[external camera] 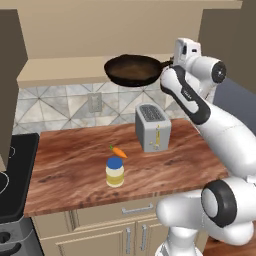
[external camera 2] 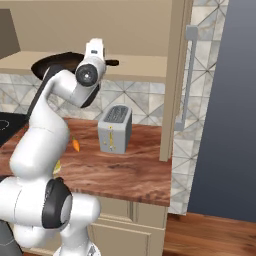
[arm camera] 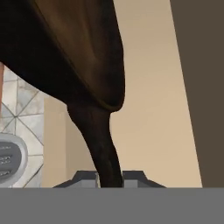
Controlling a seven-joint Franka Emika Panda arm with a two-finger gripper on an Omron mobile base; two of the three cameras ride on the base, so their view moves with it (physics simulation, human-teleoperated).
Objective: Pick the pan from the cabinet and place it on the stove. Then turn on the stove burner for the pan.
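The dark brown pan (external camera: 132,70) hangs in the air in front of the open cabinet's shelf (external camera: 60,67), high above the counter. My gripper (external camera: 172,62) is shut on the end of its thin black handle (arm camera: 103,148), and the pan sticks out to the left of the hand. In the hand view the handle runs down between my gripper's (arm camera: 109,179) tips, with the pan's bowl (arm camera: 65,52) above. From the right, the pan (external camera 2: 55,62) sits partly behind my arm, and the cabinet's side wall (external camera 2: 175,75) stands to the right. The black stove (external camera: 15,155) lies far left, low, with part of a white ring showing.
On the wooden counter (external camera: 75,170) stand a silver toaster (external camera: 152,127), a small carrot (external camera: 118,151) and a blue-lidded jar (external camera: 115,171). A dark grey tall panel (external camera 2: 225,125) rises at the right. The open cabinet door carries a long silver handle (external camera 2: 190,75).
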